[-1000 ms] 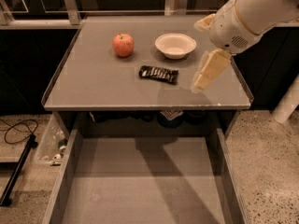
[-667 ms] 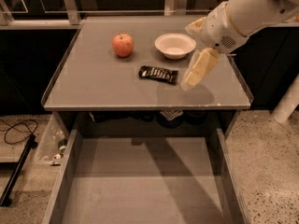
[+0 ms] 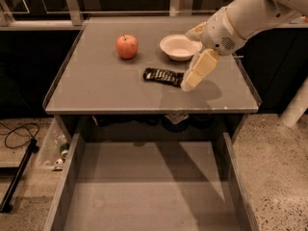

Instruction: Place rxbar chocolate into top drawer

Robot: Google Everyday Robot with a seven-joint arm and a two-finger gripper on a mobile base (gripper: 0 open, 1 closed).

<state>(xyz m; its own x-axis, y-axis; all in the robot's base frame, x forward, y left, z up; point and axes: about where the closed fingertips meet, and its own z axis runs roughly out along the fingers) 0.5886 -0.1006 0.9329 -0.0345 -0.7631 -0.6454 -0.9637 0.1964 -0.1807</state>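
Note:
The rxbar chocolate (image 3: 162,76), a dark flat bar with pale lettering, lies on the grey tabletop (image 3: 96,90) near its middle. My gripper (image 3: 191,79) hangs from the white arm that reaches in from the upper right, and its cream fingers point down just right of the bar's right end, well above the tabletop. The top drawer (image 3: 144,191) is pulled out below the table's front edge, wide and grey, with nothing in it.
A red apple (image 3: 127,46) sits at the back left of the table. A white bowl (image 3: 179,47) sits behind the bar, partly under my arm. A clear bin (image 3: 54,150) and a black cable (image 3: 19,134) lie on the floor at the left.
My gripper has moved left and down across the table, from beyond the bar's right end to a little nearer it. The bar, apple and bowl have not moved.

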